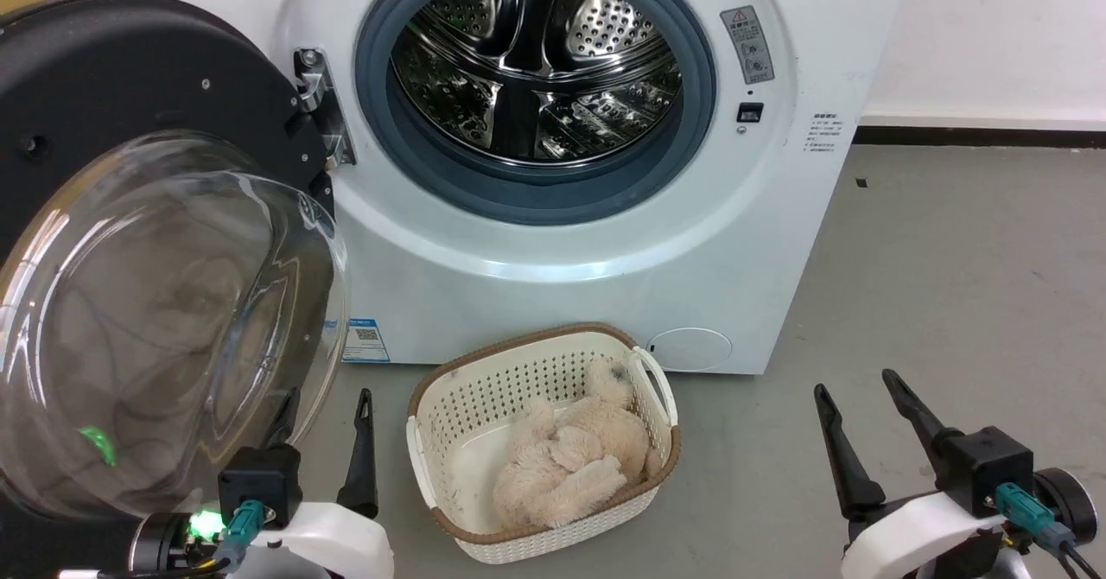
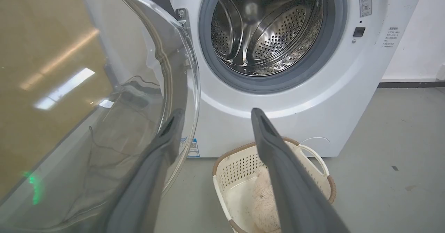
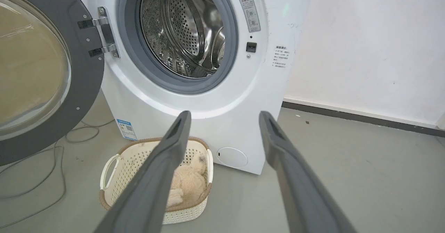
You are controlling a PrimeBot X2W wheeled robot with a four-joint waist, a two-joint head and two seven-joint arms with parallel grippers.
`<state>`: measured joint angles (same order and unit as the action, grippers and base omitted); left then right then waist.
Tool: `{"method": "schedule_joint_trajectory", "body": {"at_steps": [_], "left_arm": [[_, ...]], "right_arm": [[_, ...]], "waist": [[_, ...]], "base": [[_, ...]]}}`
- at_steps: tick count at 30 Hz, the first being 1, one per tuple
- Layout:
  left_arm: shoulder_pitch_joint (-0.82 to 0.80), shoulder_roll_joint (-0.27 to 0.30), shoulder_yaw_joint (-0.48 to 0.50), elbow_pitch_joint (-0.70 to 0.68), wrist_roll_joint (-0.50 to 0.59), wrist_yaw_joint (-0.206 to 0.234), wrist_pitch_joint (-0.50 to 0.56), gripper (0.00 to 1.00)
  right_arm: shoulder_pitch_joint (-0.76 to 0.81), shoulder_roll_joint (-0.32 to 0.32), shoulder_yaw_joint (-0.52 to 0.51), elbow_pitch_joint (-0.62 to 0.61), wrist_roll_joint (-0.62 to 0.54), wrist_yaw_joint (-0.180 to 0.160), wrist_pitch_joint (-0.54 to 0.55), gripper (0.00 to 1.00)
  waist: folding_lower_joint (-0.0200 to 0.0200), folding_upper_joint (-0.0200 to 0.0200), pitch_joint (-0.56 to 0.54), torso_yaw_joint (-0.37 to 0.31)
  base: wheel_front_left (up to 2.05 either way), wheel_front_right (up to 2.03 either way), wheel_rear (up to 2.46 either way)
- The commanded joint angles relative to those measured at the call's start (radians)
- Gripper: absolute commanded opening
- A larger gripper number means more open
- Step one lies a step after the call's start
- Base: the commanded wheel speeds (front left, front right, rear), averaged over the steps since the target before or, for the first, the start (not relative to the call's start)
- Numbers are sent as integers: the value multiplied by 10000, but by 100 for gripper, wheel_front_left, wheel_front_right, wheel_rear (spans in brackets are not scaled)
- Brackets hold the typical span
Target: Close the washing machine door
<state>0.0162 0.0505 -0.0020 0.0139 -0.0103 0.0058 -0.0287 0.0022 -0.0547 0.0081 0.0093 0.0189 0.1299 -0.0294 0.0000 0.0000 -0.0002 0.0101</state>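
Pointing forward, left pincer (image 1: 327, 402) and right pincer (image 1: 855, 384) both gape apart, gripping nothing.

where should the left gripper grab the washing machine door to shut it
Probably the black rim of the washing machine door, on the edge farthest from the hinge, approached from the robot's left. The bulging glass bowl is smooth and too wide for the open left gripper.

Long dark tapering fingers (image 1: 842, 456) on left end effector (image 1: 327, 399) and right end effector (image 1: 855, 384), white wrist shells (image 1: 907, 531), black blocks (image 1: 985, 467), teal cable plugs (image 1: 1021, 506), green lamp (image 1: 206, 523).
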Motion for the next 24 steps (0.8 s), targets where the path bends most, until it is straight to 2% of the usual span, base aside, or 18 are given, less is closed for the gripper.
{"method": "schedule_joint_trajectory", "body": {"at_steps": [1, 24], "left_arm": [[62, 0, 12, 37, -47, 30, -106, 100], [178, -1, 93, 110, -182, 114, -586, 100]], "right_arm": [[23, 8, 34, 25, 72, 1, -99, 100], [42, 16, 299, 113, 317, 3, -580, 100]], "waist": [[0, 0, -2, 35], [0, 0, -47, 952]], "base": [[0, 0, 0], [0, 0, 0]]}}
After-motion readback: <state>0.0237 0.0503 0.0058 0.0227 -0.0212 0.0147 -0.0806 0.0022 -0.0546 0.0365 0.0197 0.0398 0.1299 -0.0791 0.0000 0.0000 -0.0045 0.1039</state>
